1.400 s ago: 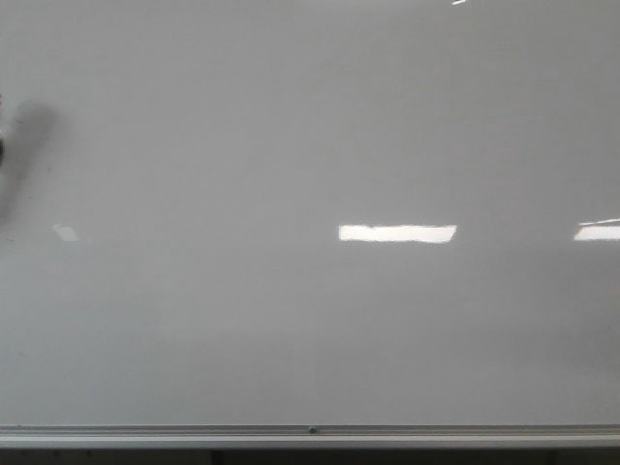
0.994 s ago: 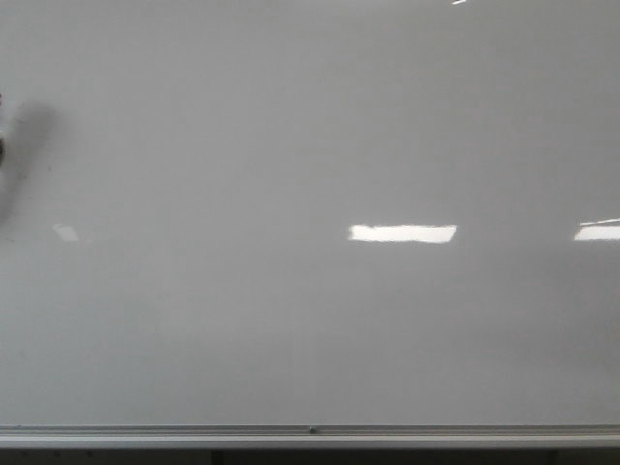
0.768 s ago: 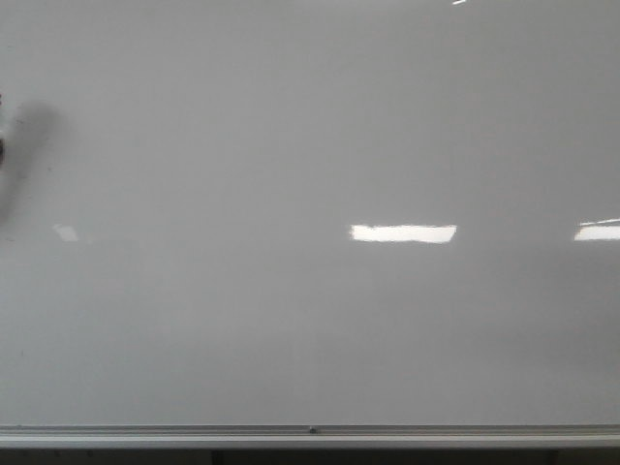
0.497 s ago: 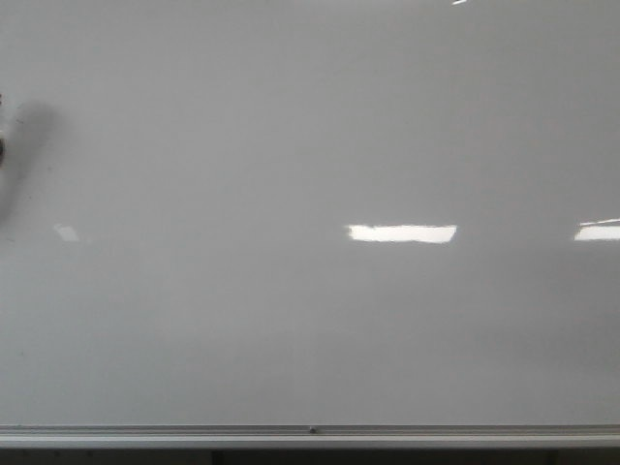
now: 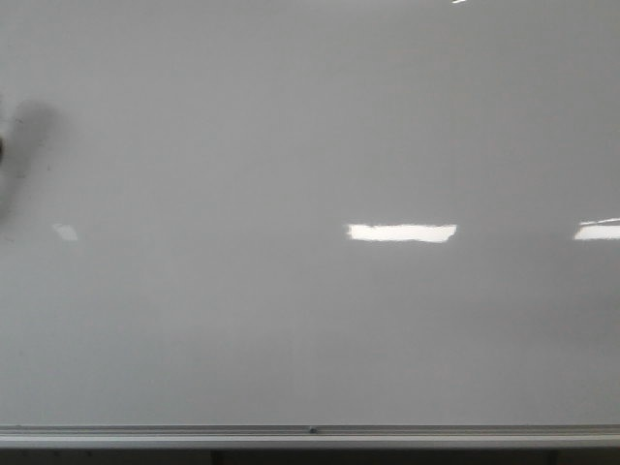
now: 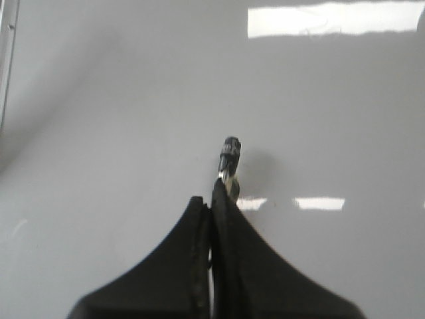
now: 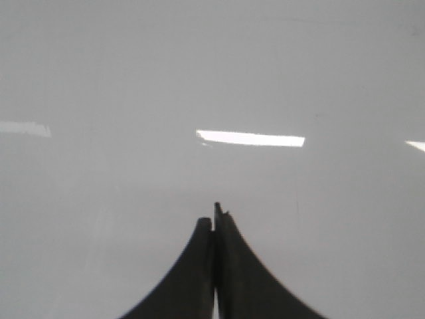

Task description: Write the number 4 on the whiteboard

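The whiteboard (image 5: pixel 291 145) fills the front view, glossy and pale grey, with a silver rail (image 5: pixel 310 433) along its bottom edge. No number 4 is in view on it. In the left wrist view my left gripper (image 6: pixel 211 193) is shut with nothing in it. A marker is ahead of the fingertips, with its shadow close beside it. I cannot tell whether the tip touches the board. My right gripper (image 7: pixel 212 216) is shut with nothing in it, facing the bare whiteboard (image 7: pixel 99 80).
A blurred dark shadow (image 5: pixel 27 126) lies on the board at the front view's left edge. Bright rectangular light reflections (image 5: pixel 401 232) sit on the board's right half. The rail (image 6: pixel 8 53) shows at one edge of the left wrist view.
The dark shadow at the left edge has stayed in place. The board's surface looks the same.
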`<action>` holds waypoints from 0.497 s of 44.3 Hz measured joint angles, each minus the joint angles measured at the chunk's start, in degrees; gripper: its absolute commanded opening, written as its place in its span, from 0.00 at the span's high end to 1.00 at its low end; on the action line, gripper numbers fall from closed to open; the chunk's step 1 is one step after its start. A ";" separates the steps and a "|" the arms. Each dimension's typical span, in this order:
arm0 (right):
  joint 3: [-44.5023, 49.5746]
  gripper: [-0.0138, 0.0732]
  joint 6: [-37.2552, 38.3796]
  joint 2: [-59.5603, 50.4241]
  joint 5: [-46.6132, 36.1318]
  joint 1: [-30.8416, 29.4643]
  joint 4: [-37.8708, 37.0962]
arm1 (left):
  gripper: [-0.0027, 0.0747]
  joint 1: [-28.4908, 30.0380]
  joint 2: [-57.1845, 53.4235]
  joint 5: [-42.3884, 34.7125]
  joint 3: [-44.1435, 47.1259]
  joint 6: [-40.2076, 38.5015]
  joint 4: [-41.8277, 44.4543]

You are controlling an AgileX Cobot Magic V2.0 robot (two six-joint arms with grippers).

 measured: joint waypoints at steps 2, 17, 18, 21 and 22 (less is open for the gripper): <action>-1.86 0.91 0.00 0.00 0.78 0.00 0.00 | 0.99 0.00 0.00 -0.13 -1.02 0.00 -0.10; -21.78 0.91 0.00 9.80 11.61 0.00 0.76 | 0.99 0.00 9.79 12.95 -17.09 0.00 5.24; -22.56 0.91 0.00 11.09 11.95 0.00 0.76 | 0.99 0.00 11.02 13.21 -17.70 0.00 5.24; -24.47 0.91 0.00 14.89 12.49 0.00 0.76 | 0.99 0.00 14.57 14.08 -19.18 0.00 5.24; -24.85 0.91 0.00 15.54 12.65 0.00 0.76 | 0.99 0.00 15.61 14.34 -19.40 0.00 5.24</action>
